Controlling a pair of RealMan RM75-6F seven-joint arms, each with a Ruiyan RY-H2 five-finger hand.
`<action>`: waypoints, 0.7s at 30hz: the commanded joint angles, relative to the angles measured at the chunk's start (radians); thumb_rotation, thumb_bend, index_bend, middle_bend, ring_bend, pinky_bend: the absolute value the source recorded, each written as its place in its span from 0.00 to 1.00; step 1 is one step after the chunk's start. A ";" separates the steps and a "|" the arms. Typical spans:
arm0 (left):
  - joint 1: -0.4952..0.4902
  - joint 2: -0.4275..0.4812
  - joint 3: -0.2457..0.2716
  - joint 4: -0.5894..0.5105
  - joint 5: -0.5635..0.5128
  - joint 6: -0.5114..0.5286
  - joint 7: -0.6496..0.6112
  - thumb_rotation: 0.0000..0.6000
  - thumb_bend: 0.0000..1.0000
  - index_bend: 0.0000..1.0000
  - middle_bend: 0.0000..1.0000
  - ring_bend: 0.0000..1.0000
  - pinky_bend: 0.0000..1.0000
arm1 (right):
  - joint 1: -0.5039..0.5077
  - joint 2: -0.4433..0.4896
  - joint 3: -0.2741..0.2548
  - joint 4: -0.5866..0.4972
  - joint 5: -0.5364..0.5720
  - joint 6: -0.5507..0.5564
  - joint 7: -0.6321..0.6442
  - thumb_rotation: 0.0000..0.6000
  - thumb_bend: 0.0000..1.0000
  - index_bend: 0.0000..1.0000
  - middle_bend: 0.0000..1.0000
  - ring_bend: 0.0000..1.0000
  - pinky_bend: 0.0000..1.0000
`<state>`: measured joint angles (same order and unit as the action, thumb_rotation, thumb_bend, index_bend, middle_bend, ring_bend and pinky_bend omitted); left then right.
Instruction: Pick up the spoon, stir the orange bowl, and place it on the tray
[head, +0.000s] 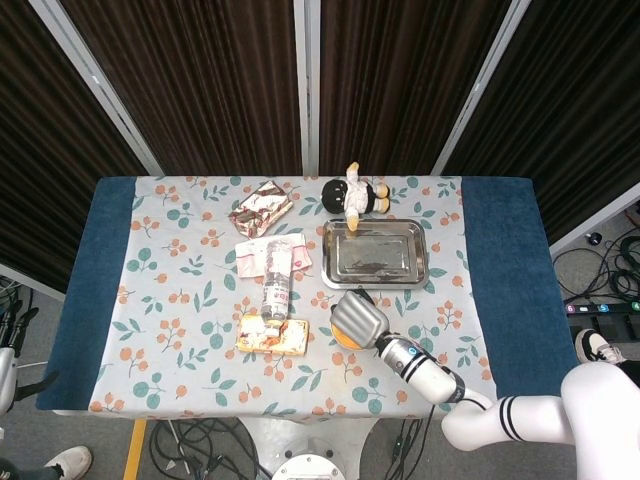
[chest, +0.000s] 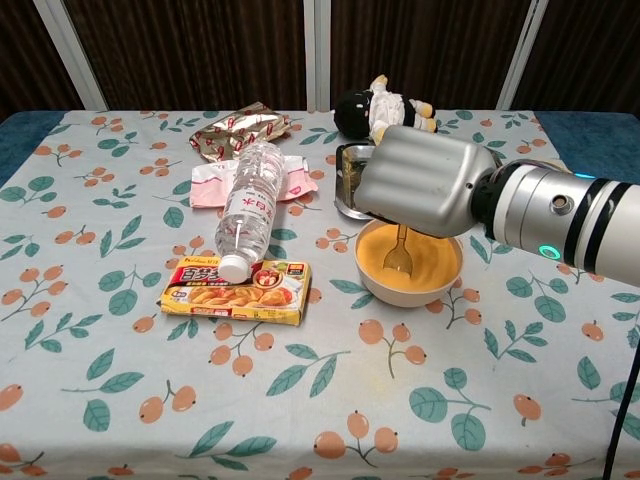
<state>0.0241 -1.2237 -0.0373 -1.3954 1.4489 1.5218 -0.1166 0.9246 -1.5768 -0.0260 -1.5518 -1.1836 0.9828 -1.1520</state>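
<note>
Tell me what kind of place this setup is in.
Likely a robot lab or test booth, not a home kitchen: dark curtains on metal frames surround the table, loose cables lie on the floor, and household props like the orange bowl sit staged on a floral cloth.

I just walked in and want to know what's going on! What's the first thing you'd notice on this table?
The big silver right hand hangs over the orange bowl near the table's front, holding a spoon that dips inside it. Left of the bowl, a water bottle lies on its side, its cap over a curry box. At the back, a little doll lies beside the metal tray.
</note>
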 joint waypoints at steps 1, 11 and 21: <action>0.001 0.002 0.000 -0.003 0.000 0.002 0.004 1.00 0.09 0.16 0.08 0.09 0.12 | -0.013 0.034 0.036 -0.040 0.067 -0.008 0.045 1.00 0.37 0.73 0.98 1.00 1.00; -0.008 0.009 -0.002 -0.026 0.009 0.002 0.029 1.00 0.09 0.16 0.08 0.09 0.12 | 0.010 0.082 0.038 -0.002 0.045 0.008 -0.018 1.00 0.37 0.73 0.98 1.00 1.00; -0.007 0.012 0.001 -0.026 0.003 -0.006 0.031 1.00 0.09 0.16 0.08 0.09 0.12 | 0.048 0.017 -0.005 0.082 -0.050 0.007 -0.180 1.00 0.37 0.73 0.98 1.00 1.00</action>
<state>0.0174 -1.2115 -0.0363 -1.4216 1.4519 1.5157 -0.0858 0.9635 -1.5430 -0.0221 -1.4836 -1.2182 0.9915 -1.3118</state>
